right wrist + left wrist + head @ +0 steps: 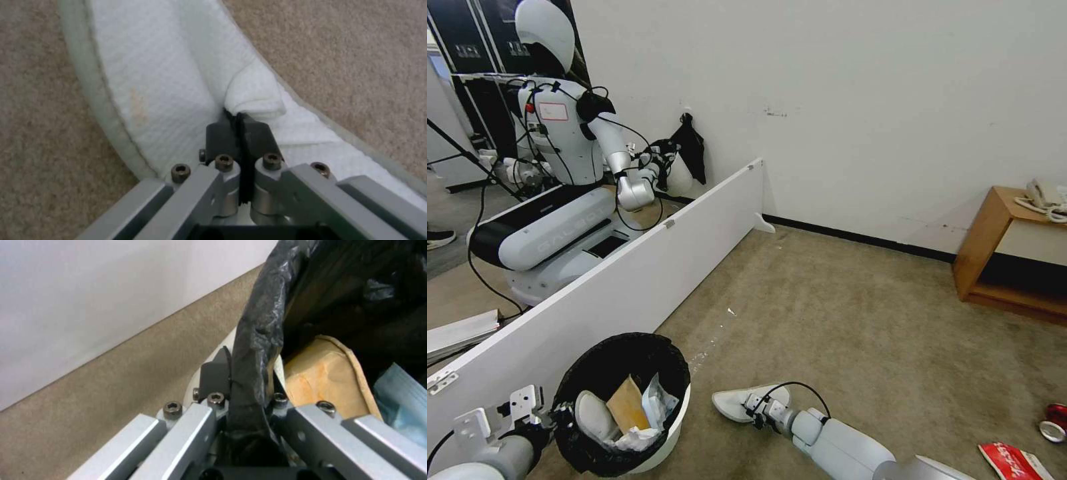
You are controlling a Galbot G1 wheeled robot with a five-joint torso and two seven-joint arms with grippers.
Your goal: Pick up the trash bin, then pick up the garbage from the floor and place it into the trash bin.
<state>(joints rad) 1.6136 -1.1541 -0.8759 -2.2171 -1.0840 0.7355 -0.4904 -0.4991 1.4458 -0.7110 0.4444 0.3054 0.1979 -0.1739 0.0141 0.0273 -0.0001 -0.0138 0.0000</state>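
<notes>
White partition board beside trash bin, red packet apart

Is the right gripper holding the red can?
No, the right gripper is shut on a fold of the white slipper; the red can lies apart.

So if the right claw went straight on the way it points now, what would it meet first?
Nothing new: the right claw is already shut on a fold of the white fabric slipper. Pushing further would likely press that slipper into the beige carpet beneath, though depth is unclear.
</notes>
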